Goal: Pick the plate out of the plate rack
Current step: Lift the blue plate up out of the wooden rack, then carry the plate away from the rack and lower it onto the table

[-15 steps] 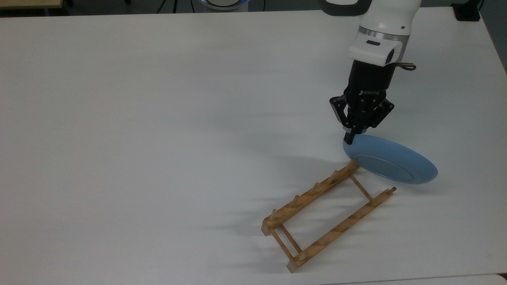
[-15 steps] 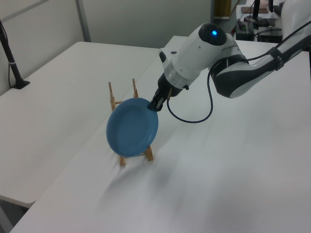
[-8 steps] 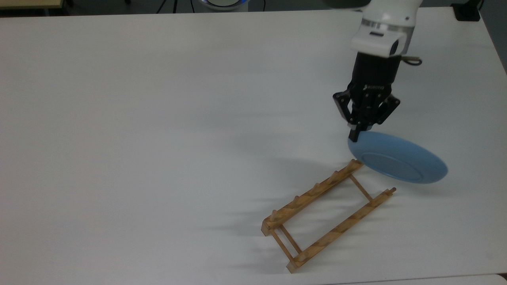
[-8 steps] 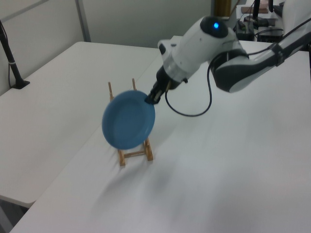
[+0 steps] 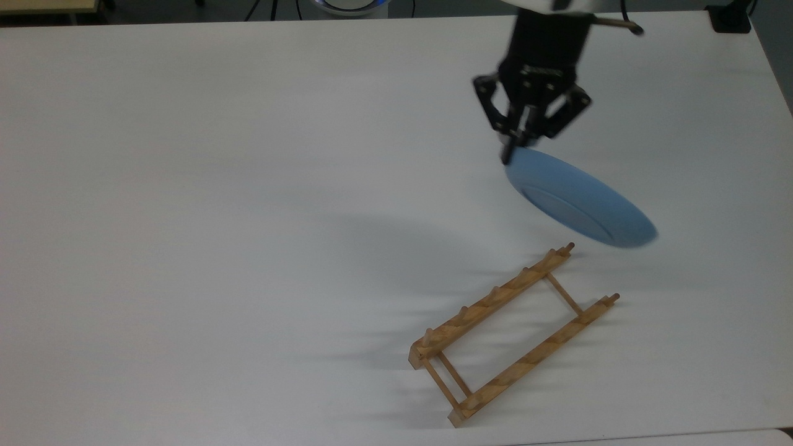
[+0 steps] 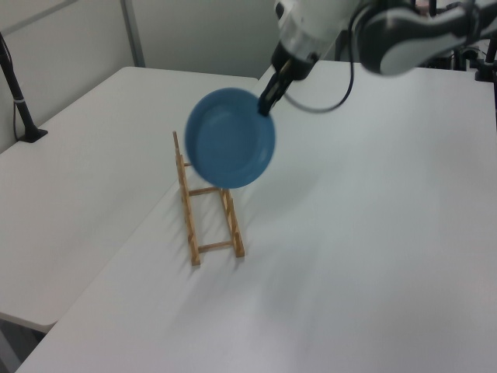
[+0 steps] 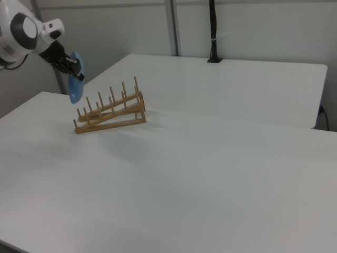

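- Above the white table (image 5: pixel 248 186), the gripper (image 5: pixel 512 152) pinches the plate (image 5: pixel 579 201) by its upper rim, its fingers pressed onto the edge.
- Plate position: held in the air, clear of the plate rack (image 5: pixel 513 334) and not touching it or the table.
- Top view: the plate hangs tilted, its underside with the foot ring facing the camera; its lower edge lies near the rack's far end, apart from the pegs.
- Left view: the plate (image 6: pixel 231 148) shows its hollow blue face and hangs in front of the rack's upper part; the gripper (image 6: pixel 266 106) holds it at the left view's upper right of the rim.
- Right view: the plate (image 7: pixel 76 84) appears nearly edge-on, at the right view's left of the rack (image 7: pixel 110 112), with the gripper (image 7: pixel 78 73) at its top.
- Rack position: standing on the table, two wooden rails with upright pegs and thin crossbars, with nothing in its slots.
- Arm (image 6: pixel 404 27): white and dark links reach in from the left view's upper right; a black cable (image 6: pixel 338 78) loops below the wrist.
- Background: a black post (image 7: pixel 212 31) stands on the far table edge in the right view.
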`<action>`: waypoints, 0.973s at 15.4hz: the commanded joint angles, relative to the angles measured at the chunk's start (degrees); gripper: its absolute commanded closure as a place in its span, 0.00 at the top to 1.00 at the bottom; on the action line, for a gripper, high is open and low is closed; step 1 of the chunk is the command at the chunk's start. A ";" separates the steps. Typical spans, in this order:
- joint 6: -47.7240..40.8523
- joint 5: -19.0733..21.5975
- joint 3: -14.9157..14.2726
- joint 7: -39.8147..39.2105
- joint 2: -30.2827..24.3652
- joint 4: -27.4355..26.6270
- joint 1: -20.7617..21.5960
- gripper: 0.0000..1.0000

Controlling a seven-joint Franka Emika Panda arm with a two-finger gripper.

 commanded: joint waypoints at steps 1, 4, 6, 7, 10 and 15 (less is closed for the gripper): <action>-10.26 12.17 0.58 -17.53 -6.63 -1.48 -6.23 0.00; -17.30 18.85 0.14 -29.93 -9.80 -1.40 -11.95 0.00; -22.04 21.41 -0.12 -37.67 -11.30 -1.48 -15.64 0.00; -24.94 22.38 -0.39 -41.62 -11.65 -1.48 -17.22 0.00; -32.06 24.14 -1.97 -53.05 -11.66 -1.48 -22.06 0.00; -39.03 25.64 -5.30 -66.62 -11.22 -3.84 -28.22 0.00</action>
